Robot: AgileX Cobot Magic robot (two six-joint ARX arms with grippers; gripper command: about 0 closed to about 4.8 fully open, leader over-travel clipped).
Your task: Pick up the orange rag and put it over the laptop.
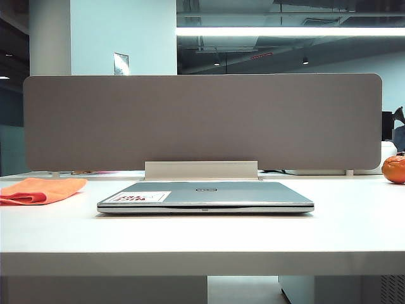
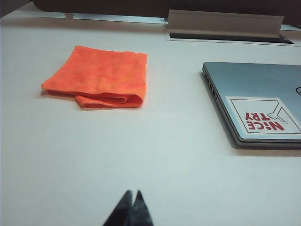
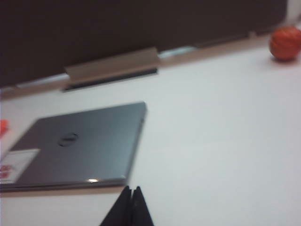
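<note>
The laptop lies shut at the middle of the white desk, its lid bare save a white sticker with red print. The rag lies folded flat on the desk well to the laptop's left, nothing between them. An orange ball sits far to the laptop's right, and a grey partition stands behind. The left gripper hangs over bare desk nearer the camera than the rag, fingers pressed together, empty. The right gripper hovers well short of the laptop, fingers likewise together, empty.
</note>
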